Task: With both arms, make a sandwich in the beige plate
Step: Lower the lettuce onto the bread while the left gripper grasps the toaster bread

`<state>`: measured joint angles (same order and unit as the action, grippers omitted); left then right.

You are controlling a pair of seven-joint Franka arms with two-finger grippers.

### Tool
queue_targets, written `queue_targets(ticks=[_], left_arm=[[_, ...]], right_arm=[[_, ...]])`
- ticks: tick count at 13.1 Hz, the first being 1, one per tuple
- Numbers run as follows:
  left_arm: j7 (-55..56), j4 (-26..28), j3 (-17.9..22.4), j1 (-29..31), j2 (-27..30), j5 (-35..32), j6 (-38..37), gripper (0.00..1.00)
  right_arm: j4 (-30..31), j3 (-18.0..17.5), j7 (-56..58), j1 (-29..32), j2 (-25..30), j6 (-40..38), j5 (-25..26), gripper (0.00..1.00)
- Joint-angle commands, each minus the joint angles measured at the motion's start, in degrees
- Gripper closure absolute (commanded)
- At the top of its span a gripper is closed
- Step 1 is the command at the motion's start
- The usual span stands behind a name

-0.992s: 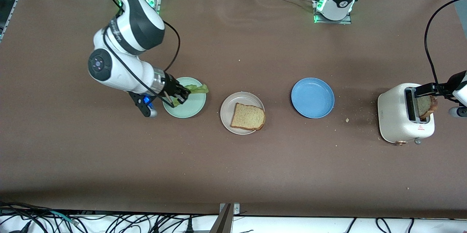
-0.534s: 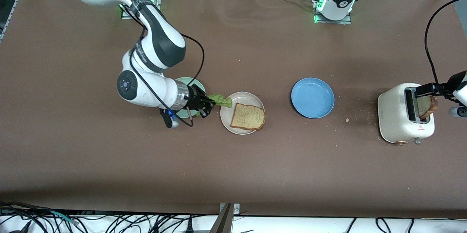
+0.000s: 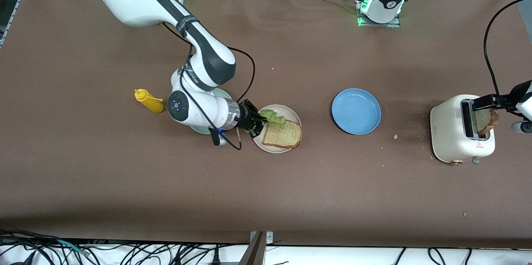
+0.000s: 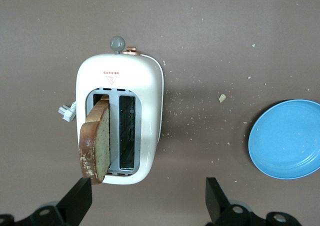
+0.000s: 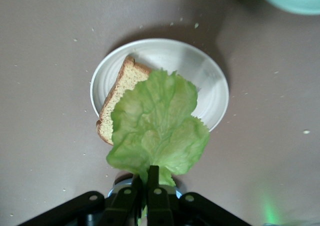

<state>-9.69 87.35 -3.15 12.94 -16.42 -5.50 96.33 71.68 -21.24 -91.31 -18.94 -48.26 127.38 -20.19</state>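
Two black fingers of the right gripper [image 3: 256, 124] pinch the stem end of a ruffled green lettuce leaf [image 5: 157, 131], held over the rim of the round pale beige plate [image 3: 286, 110]; under the leaf's outer end a square slice of bread lies on that plate. Well off toward the left arm's end, the left gripper [image 4: 148, 198] hangs spread wide over a white two-slot toaster [image 4: 120, 76], both fingers clear above a second bread slice [image 4: 96, 147] standing in a slot.

Three plates [image 3: 356, 111], two bread slices [image 3: 282, 133], one lettuce leaf [image 5: 157, 131], one toaster [image 3: 455, 132], one bottle [image 3: 149, 101].
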Motion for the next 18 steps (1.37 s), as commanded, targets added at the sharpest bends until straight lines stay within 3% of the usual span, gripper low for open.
queue_targets(ticks=[1, 4, 11, 15, 16, 17, 18], left_arm=[[-0.33, 0.1, -0.37, 0.42, 0.42, -1.27, -0.18, 0.0], [-0.42, 0.19, -0.28, 0.51, 0.42, -1.36, -0.18, 0.0], [-7.88, 1.24, -0.54, 7.88, -2.21, 1.52, 4.82, 0.0], [-9.65, 5.1, -0.54, 9.82, -3.0, 4.44, 9.91, 0.0], [-9.65, 5.9, -0.54, 10.08, -3.0, 4.53, 11.15, 0.0], [-9.65, 6.95, -0.54, 10.09, -3.0, 4.53, 12.55, 0.01], [-9.73, 8.09, -0.54, 10.17, -3.0, 4.53, 14.3, 0.17]], right_arm=[[-2.95, -0.55, -1.16, -1.01, -3.5, 2.86, -0.37, 1.0], [-2.95, -0.55, -1.07, -1.36, -4.56, 4.71, -0.2, 1.0], [-2.95, -1.25, -1.51, -2.41, -7.2, 9.36, -0.28, 1.0], [-2.77, -1.34, -1.51, -2.59, -7.55, 9.46, -0.29, 1.0], [-2.77, -1.34, -1.51, -2.59, -7.64, 9.46, -0.28, 0.74], [-2.77, -1.34, -1.51, -2.59, -7.64, 9.46, -0.2, 0.23], [-2.77, -1.34, -1.42, -2.59, -7.55, 9.38, -0.11, 0.17]])
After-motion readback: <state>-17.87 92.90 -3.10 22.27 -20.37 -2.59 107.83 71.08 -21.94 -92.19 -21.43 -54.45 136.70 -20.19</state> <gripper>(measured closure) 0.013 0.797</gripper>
